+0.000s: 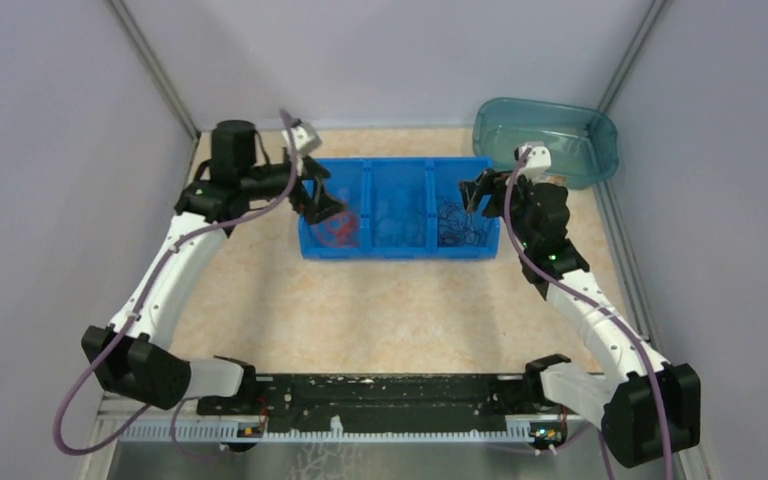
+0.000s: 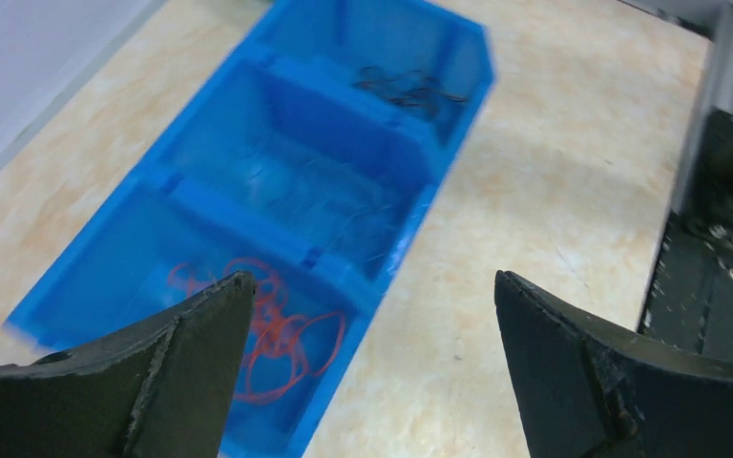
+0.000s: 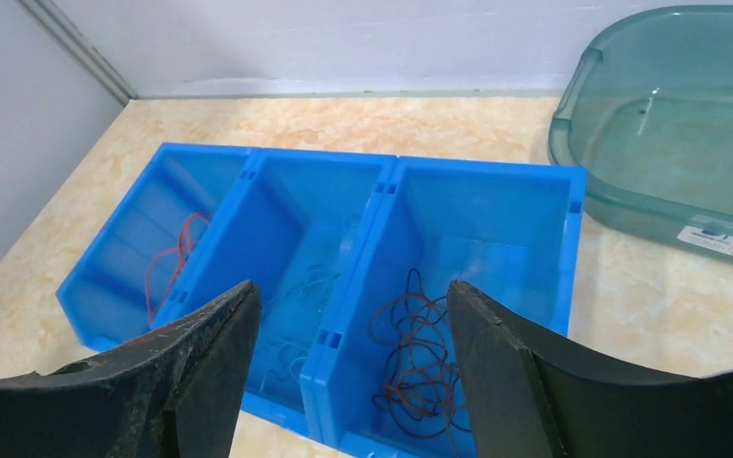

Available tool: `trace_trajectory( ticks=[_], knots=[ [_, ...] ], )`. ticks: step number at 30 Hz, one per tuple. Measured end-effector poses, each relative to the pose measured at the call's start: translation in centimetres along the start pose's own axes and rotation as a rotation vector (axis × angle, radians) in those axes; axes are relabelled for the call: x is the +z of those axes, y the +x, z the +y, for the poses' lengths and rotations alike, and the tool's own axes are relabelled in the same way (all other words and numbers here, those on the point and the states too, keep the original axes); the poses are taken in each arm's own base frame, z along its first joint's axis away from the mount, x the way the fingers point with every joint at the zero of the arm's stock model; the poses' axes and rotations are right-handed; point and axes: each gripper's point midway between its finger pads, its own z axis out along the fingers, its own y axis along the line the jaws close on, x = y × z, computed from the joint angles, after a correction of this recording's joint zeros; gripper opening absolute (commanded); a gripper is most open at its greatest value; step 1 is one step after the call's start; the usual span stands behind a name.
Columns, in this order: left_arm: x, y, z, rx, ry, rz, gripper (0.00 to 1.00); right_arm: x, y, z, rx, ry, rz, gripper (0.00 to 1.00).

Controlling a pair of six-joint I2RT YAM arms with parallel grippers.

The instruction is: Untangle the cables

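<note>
A blue three-compartment bin (image 1: 397, 250) sits on the table. Orange-red cables (image 1: 339, 232) lie in its left compartment, thin blue cables (image 1: 396, 225) in the middle one, dark black-and-brown cables (image 1: 459, 222) in the right one. My left gripper (image 1: 321, 203) hovers open and empty over the left compartment; its wrist view shows the orange-red cables (image 2: 272, 329) between and below its fingers (image 2: 191, 363). My right gripper (image 1: 479, 192) is open and empty over the right compartment, above the dark cables (image 3: 422, 358). The right wrist view also shows the orange-red cables (image 3: 177, 253) and blue cables (image 3: 296, 320).
A teal translucent tub (image 1: 548, 138) stands at the back right, close to the bin's right end; it also shows in the right wrist view (image 3: 673, 124). Grey walls enclose the table on three sides. A black rail (image 1: 380, 392) runs along the near edge.
</note>
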Motion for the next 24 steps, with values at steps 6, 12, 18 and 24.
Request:
trace_trajectory(
  ticks=[6, 12, 18, 24],
  knots=[
    [5.4, -2.8, -8.2, 0.200, 0.266, -0.017, 1.00, -0.4, -0.4, 0.5, 0.013, -0.019, -0.009, 0.72],
    [8.1, -4.2, -7.1, 0.181, 0.248, -0.014, 1.00, -1.3, -1.8, 0.7, 0.012, -0.013, -0.048, 0.75],
    [6.9, -3.3, -4.0, 0.128, 0.102, 0.012, 1.00, -2.4, -2.5, -0.6, 0.017, 0.070, -0.067, 0.99],
    [1.0, -1.5, 4.7, 0.001, -0.194, -0.028, 1.00, -4.7, -2.0, -4.3, 0.032, 0.276, -0.115, 0.99]
  ],
)
